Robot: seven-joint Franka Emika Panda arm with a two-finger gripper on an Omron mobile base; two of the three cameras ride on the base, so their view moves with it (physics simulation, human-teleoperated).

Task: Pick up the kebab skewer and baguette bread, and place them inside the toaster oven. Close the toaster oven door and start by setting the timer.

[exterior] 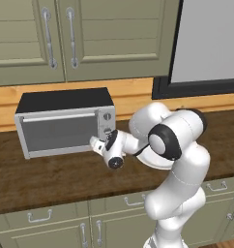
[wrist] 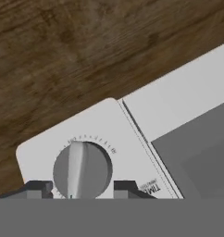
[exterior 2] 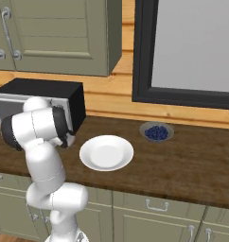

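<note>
Looks like we're on the last bit: the toaster oven [exterior: 65, 123] sits on the wooden surface [exterior: 51, 179] with the toaster oven door [exterior: 58, 131] shut, so only the timer seems left. Skewer and bread are presumably inside, can't confirm through the glass. The hand view gets the timer knob [wrist: 81, 169] close up, the gripper [wrist: 81, 187] half open with one fingertip on each side; can't tell if they're touching. The right base view adds a white plate [exterior 2: 106, 152] and blueberries [exterior 2: 156, 132].

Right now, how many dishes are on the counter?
2. A white plate sits just right of the toaster oven. A small bowl of blueberries is further right, below the window. The arm may hide others near the oven.
</note>
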